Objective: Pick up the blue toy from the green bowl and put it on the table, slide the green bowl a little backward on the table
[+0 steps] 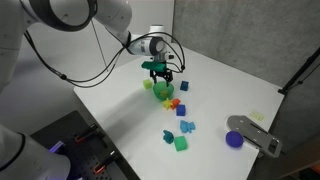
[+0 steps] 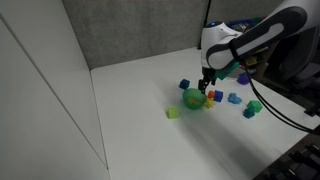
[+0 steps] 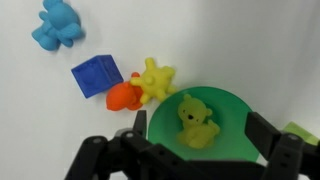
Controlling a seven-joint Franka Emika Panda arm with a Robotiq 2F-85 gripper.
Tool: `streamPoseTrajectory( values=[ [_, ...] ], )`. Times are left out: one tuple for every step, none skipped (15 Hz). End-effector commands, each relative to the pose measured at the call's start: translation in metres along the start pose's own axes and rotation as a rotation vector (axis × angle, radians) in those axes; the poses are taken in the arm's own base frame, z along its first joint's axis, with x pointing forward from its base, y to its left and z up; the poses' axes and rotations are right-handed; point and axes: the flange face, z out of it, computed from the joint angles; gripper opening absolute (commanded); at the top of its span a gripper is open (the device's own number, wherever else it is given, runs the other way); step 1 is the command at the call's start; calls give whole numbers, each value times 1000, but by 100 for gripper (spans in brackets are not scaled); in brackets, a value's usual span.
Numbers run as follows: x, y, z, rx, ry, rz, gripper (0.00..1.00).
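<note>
The green bowl [image 3: 236,108] sits on the white table [image 3: 250,40] and holds a yellow-green bear toy [image 3: 194,122]. It shows in both exterior views [image 1: 160,91] [image 2: 190,99]. My gripper [image 3: 200,132] is open, right above the bowl, with one finger toward each side of its rim; I cannot tell if they touch it. It also shows in both exterior views [image 1: 159,76] [image 2: 206,86]. A small dark-blue toy [image 1: 183,87] [image 2: 184,85] lies on the table just beside the bowl. It is out of the wrist view.
Beside the bowl lie a yellow toy [image 3: 155,80], an orange toy [image 3: 122,97], a medium-blue cube [image 3: 97,77] and a sky-blue toy [image 3: 57,25]. A green cube [image 2: 173,113] is close on the other side. More blocks [image 1: 181,143] and a purple piece [image 1: 234,139] lie farther off.
</note>
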Motion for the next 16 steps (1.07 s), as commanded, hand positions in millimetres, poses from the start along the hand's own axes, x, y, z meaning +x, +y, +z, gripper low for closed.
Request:
streamPoseTrajectory(
  values=[
    [0,-8,-5,64,77,-168,100],
    [0,-9,-5,69,91,-223,100],
    [-1,-10,-5,77,98,-280,100],
    [-2,-10,-4,81,105,-336,100],
    [-3,-11,-4,88,108,-388,100],
    [-2,-10,-5,97,108,-407,100],
    [3,-14,1,67,88,-347,100],
    [2,-13,1,70,89,-357,100],
    [2,-12,2,69,87,-356,100],
    [2,-13,2,69,87,-356,100],
    [2,-14,3,69,86,-358,100],
    [3,-19,8,81,91,-403,100],
    [2,-21,12,77,98,-423,100],
    [2,-23,18,85,101,-444,100],
    [2,-25,23,91,105,-461,100],
    [2,-27,29,97,110,-480,100]
  ],
)
